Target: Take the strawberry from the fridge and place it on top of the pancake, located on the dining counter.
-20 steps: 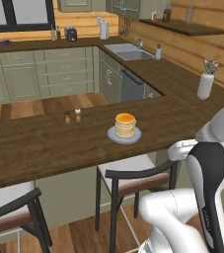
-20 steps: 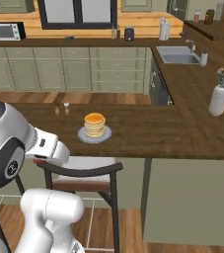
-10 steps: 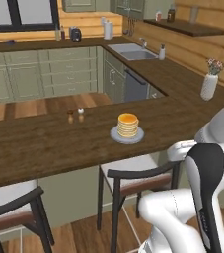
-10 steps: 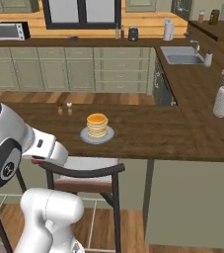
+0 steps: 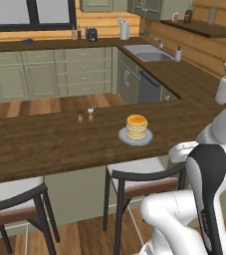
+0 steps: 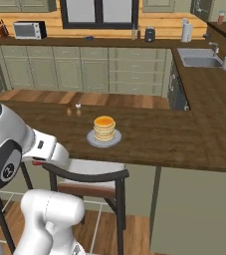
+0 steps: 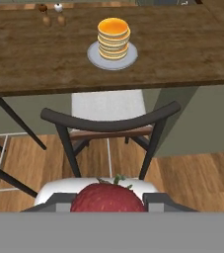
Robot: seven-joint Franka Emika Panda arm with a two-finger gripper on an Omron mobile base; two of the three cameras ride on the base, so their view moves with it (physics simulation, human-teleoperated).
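Nearest, in the hand view, the claw (image 7: 108,200) is closed on the strawberry (image 7: 108,198), which sits red between its tips above a stool (image 7: 108,126). The right base view shows a bit of the fruit, the left one just the white arm (image 5: 209,189) low before the dining counter (image 5: 45,144). Beyond the stool, the pancake (image 7: 114,37) stack stands on a grey plate (image 7: 96,54) on that counter; two small shakers (image 6: 72,108) stand farther left. At the far wall, the right base view shows a microwave (image 6: 29,30).

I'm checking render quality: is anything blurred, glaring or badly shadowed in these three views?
Left base view: even light, pancake sharp, no glare. Right base view: the same, with soft shadow under the counter. Hand view: the strawberry in the claw looms large and cropped, pancake beyond still crisp.
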